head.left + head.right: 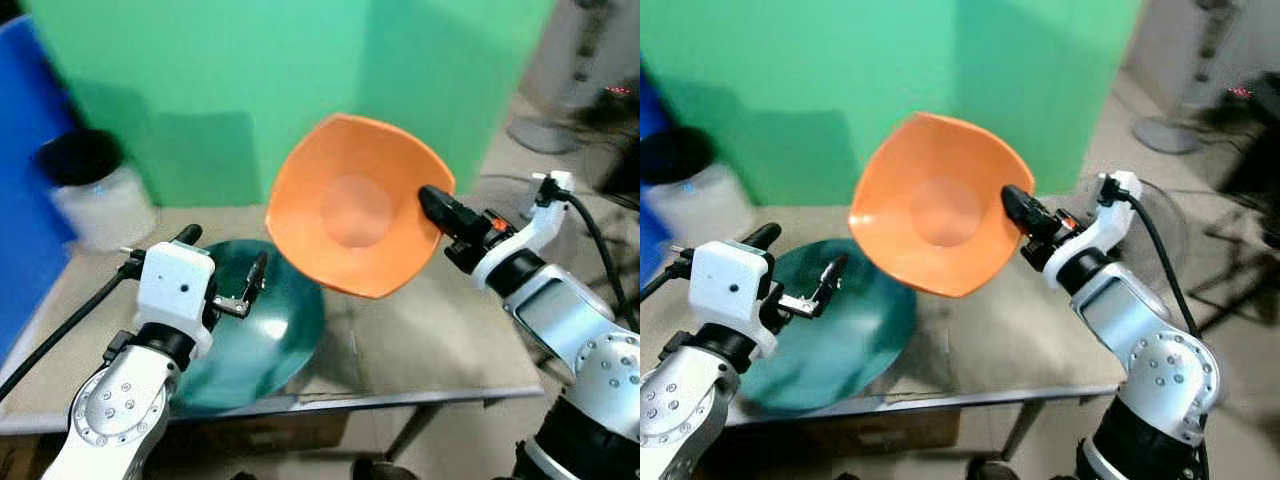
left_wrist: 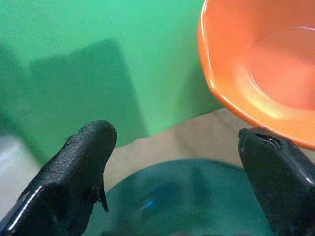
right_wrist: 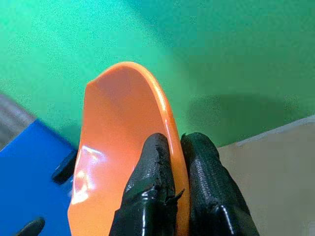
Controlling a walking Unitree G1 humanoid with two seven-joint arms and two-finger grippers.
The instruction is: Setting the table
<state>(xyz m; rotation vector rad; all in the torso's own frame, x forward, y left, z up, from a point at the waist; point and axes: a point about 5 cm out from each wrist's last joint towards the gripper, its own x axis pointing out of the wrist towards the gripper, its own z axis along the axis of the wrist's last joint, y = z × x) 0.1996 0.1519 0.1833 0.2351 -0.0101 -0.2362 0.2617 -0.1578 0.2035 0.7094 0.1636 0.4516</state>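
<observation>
Right gripper [image 1: 432, 203] is pinched tight on the rim of the orange bowl [image 1: 350, 205], one finger inside, one outside, as my right wrist view shows plainly. I've got the bowl tilted on edge in mid-air at the centre of the frame, its hollow facing my camera, well above the table [image 1: 430, 340].

Left gripper [image 1: 222, 270] sits at lower left with its fingers spread and nothing between them, hovering over the dark green plate [image 1: 270, 330] that lies flat on the table. A white jar with a black lid [image 1: 95, 195] stands at upper left, against the green backdrop [image 1: 250, 90].

Handling call: the bowl looks like glossy, stiff plastic or melamine, though I can't be sure from this blurry feed. I'd judge it light, hard and slippery. A rim pinch works, but the bowl hangs off one edge, so it could swivel or slide in the grip if I swing fast. I'd level it slowly before setting it down, likely onto the plate. The plate itself lies flat, so I'd take it by its edge.
</observation>
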